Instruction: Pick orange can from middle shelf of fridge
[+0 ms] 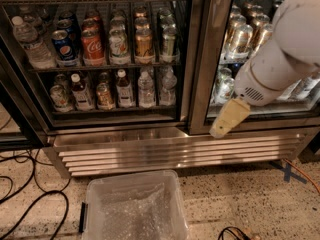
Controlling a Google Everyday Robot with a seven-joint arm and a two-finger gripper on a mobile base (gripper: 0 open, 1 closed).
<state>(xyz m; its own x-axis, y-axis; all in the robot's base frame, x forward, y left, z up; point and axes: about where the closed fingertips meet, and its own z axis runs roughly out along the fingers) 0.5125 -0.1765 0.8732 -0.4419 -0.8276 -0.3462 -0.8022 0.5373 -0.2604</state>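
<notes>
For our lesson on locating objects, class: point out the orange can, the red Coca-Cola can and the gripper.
orange can (144, 44): camera view, on its label.
red Coca-Cola can (93, 48): camera view, on its red side.
gripper (220, 129): camera view, its tip, just above the base grille (165, 156).

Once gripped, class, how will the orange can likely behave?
The orange can looks metal, so probably stiff yet smooth, maybe slippery. Standing upright among close neighbours, it could tip if nudged. The gripper hangs to its lower right in the view, just above the grille.
</notes>
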